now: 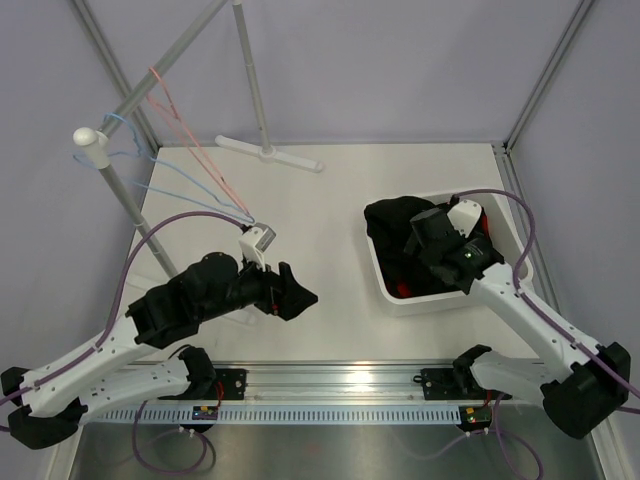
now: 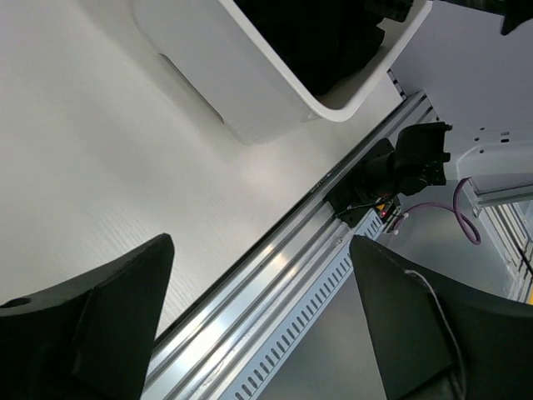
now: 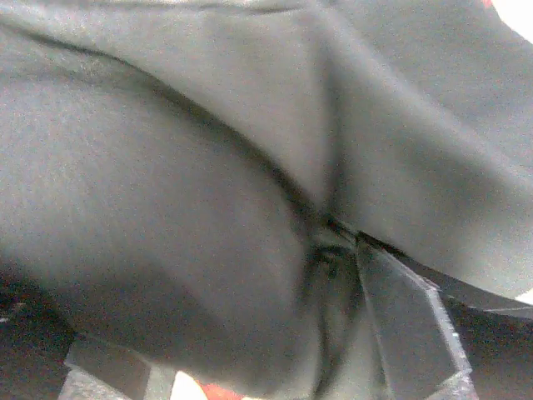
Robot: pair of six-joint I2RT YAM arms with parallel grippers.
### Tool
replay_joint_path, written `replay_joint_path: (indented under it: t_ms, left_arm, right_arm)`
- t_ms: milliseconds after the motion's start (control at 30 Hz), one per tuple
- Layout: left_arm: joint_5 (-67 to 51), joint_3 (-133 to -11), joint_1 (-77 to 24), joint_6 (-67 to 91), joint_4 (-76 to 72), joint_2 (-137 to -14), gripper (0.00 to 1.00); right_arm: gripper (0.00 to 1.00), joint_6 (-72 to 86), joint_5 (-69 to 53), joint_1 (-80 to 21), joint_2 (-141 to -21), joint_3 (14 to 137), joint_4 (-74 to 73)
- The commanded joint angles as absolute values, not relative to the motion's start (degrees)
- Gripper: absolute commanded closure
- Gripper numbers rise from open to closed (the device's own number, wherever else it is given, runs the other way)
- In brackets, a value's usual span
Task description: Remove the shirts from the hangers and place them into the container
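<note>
Seen from above, a smooth white tabletop [image 1: 330, 200] walled in pale lilac carries a grey-white rack [image 1: 135, 210]. On it the thin light-blue wire hanger [image 1: 128, 150] and thin pink wire hanger [image 1: 190, 130] hang bare, while the soft plain black shirt [image 1: 392, 225] is heaped over a glimpse of red fabric [image 1: 403, 290] inside the white rounded plastic basket [image 1: 430, 303], so the job looks all but finished, with the right gripper [image 1: 428, 236] down in the heap. The left wrist view shows the left gripper [image 2: 260, 250] with its matte black fingers [image 2: 100, 333] spread wide on nothing, apart from the basket. The right wrist view fills with creased black cloth draped across fingers [image 3: 404, 325] standing apart, which I take as a release.

Pale lilac walls [image 1: 400, 60] enclose a white tabletop [image 1: 330, 205].
</note>
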State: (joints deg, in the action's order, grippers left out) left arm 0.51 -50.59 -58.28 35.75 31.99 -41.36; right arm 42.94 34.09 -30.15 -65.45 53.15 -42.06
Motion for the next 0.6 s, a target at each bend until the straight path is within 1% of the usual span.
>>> replay_joint_path:
  t_ms: [0,33,67,200,300,367,400,567]
  left_arm:
    - [2.8,-51.5,-58.6,35.9,30.8,-41.8,0.06]
    - [3.2,-51.6,-58.6,35.9,30.8,-42.0,0.01]
    - [4.1,-51.8,-58.7,35.9,31.0,-42.1,0.01]
    - [6.3,-51.2,-59.2,35.9,31.4,-42.9,0.01]
    - [8.7,-49.7,-59.8,35.8,30.2,-42.5,0.01]
    - [11.9,-48.7,-60.2,34.7,27.3,-40.2,0.01]
    - [12.9,-47.0,-60.4,34.3,25.6,-38.9,0.01]
    - [18.4,-45.9,-60.4,28.6,18.0,-34.2,0.01]
  right_arm:
    - [0.00,44.2,41.4,-33.6,-59.6,57.6,-48.7]
    - [0.01,44.4,41.9,-34.8,-57.6,58.8,-50.8]
    - [0.01,44.8,42.7,-36.1,-56.5,59.3,-51.7]
    - [0.00,45.4,44.0,-46.6,-52.0,61.4,-53.9]
    - [0.01,46.1,44.0,-48.2,-48.7,62.2,-54.8]
    - [0.01,44.2,44.1,-48.5,-44.1,60.7,-52.2]
    - [0.00,41.2,44.0,-48.8,-39.7,58.6,-48.6]
    - [0.01,30.3,39.6,-48.8,-27.0,56.8,-39.9]
